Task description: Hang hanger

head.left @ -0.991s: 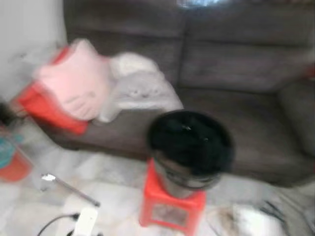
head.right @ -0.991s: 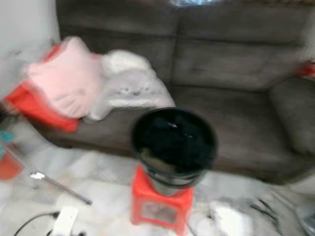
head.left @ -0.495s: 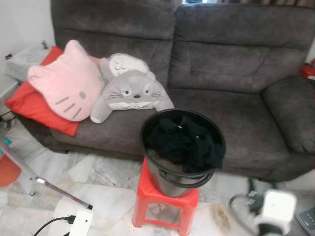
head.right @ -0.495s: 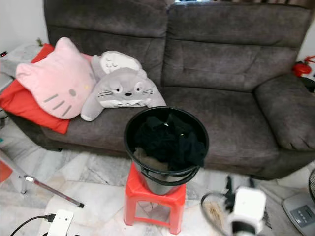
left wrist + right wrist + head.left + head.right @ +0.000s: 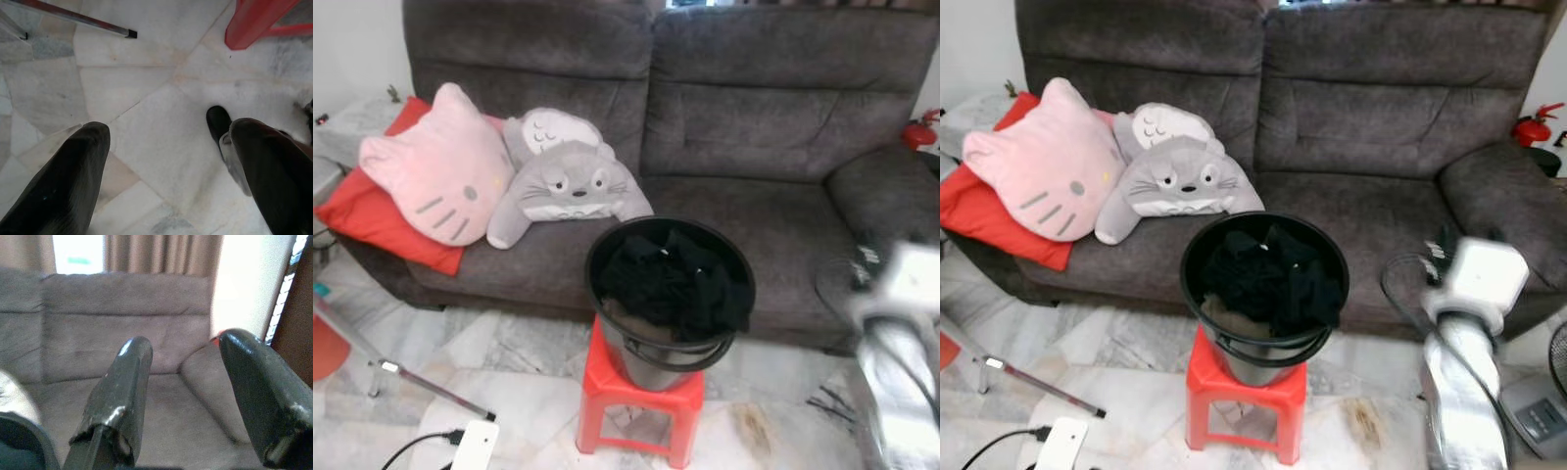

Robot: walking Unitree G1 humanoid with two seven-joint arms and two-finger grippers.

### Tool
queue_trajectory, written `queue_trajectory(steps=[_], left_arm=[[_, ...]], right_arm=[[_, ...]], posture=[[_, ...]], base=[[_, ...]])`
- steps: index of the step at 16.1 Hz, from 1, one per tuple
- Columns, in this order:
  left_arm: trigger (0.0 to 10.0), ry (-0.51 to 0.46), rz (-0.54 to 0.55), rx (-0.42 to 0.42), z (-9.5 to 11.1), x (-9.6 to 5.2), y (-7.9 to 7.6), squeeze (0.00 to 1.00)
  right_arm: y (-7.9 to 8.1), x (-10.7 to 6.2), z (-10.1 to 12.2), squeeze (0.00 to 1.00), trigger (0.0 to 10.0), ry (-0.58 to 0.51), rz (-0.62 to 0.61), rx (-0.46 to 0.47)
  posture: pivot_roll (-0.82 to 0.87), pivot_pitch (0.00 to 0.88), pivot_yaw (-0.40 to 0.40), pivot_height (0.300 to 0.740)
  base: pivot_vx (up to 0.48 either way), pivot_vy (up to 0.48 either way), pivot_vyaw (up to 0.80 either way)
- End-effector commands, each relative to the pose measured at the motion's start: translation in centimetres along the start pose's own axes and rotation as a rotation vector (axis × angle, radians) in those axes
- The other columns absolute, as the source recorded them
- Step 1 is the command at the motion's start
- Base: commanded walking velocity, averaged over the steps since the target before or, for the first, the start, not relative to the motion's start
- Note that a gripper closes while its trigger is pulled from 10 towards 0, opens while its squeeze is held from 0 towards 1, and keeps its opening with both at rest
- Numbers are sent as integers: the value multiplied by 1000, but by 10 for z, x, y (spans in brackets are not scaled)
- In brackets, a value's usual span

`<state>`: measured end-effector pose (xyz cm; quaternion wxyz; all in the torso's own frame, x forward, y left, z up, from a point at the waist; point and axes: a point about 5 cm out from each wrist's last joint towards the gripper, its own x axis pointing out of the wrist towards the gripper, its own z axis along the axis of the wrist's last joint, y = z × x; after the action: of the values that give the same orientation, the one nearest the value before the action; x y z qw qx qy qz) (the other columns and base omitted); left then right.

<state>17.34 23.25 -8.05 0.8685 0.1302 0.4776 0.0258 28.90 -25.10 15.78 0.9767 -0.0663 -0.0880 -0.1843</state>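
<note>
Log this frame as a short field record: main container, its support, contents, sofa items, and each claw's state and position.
container: black bucket
support: red stool, on marble floor
contents: dark clothes, piled to the rim
sofa items: pink cat cushion, grey plush, white-and-grey plush, red cushion on grey sofa
hanger: none visible
right claw: open, empty, raised to the right of the bucket, facing the sofa
left claw: open, empty, aimed at the floor

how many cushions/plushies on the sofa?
4, all at the sofa's left end: a red cushion at the back, a pink cat-face cushion leaning on it, a grey plush beside that, a white-and-grey plush behind the grey one. More may be hidden behind them.
</note>
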Motion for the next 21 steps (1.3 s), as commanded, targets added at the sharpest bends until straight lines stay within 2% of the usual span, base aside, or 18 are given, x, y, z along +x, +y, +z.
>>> queue_trajectory(steps=[1,3,4,6,8,10,14,18,21], left_arm=[[10000,8,-9,-4,-3,0,-1,0],[10000,17,-9,-13,-5,-1,-2,0],[10000,19,-12,-21,-6,-1,-2,0],[10000,23,-12,-19,-7,-1,-2,0],[10000,26,-15,-10,-7,-1,-2,0],[10000,26,-21,-1,-7,-1,-2,0],[10000,29,-23,4,-9,-1,-2,0],[10000,28,-22,1,-8,-1,-2,0],[10000,23,-27,-5,-7,-1,-2,0]], right_arm=[[14,10,-1,0,10000,39,73,-14],[47,18,8,0,10000,47,186,7],[64,14,10,0,10000,33,250,-21],[74,9,7,0,10000,33,273,-25],[74,7,4,0,10000,46,278,-25],[68,4,-3,0,10000,81,272,-23],[69,0,-7,0,10000,98,270,-24],[64,1,-12,0,10000,142,208,11],[59,-1,-14,0,10000,158,181,39]], posture=[[-122,0,-16,740],[-96,0,-31,740],[-89,0,-31,740],[-91,0,-29,740],[-95,0,-28,740],[-95,0,-29,740],[-95,0,-28,740],[-90,0,-30,740],[-94,0,-30,740]], base=[[0,0,0],[0,0,0],[0,0,0],[126,0,625],[251,0,800],[255,0,0],[254,0,0],[252,0,0],[0,0,-731]])
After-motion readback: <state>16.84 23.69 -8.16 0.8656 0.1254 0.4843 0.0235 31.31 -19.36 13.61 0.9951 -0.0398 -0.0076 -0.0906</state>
